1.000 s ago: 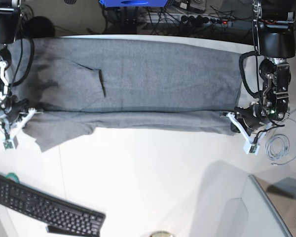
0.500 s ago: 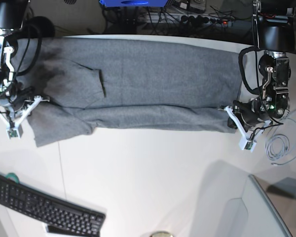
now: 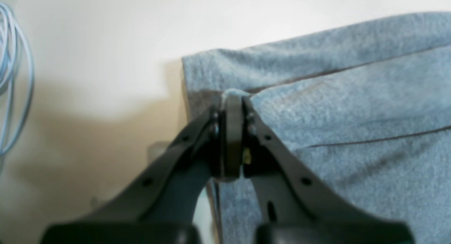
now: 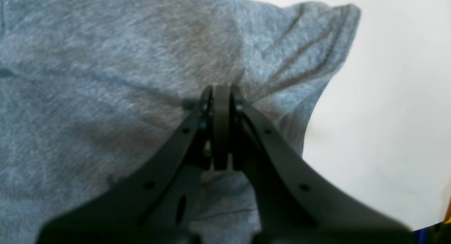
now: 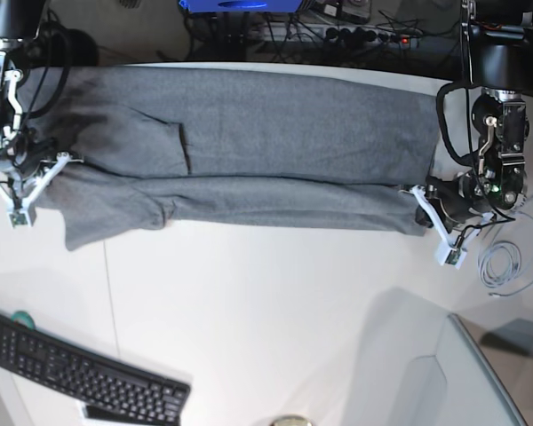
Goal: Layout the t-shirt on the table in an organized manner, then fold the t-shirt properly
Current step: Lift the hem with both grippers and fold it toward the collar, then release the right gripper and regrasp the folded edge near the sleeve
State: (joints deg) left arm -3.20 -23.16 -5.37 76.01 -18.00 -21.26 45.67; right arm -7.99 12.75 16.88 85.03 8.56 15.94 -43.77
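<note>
I take the shirt [image 5: 249, 151] as my landmark; it lies stretched long across the far part of the table [image 5: 266, 302], with its near long edge folded over the body. At the shirt's left end in the base view, my right gripper [image 5: 64, 160] is pinched closed on the cloth beside the sleeve; in the right wrist view the jaws meet with fabric bunched at their tips [image 4: 221, 92]. I think it holds there so that the fold line stays straight at the shoulder side. Below this end, well apart from the shirt, a black keyboard [image 5: 80, 377] rests on the table. At the shirt's right end, my left gripper [image 5: 407, 191] is also closed, nipping the hem corner, as the left wrist view shows [image 3: 233, 97]. Holding both ends keeps the strip taut, I judge, so the lengthwise fold can go down without wrinkles. Just right of that end a coiled cable [image 5: 506, 262] lies. I see no containers here.
</note>
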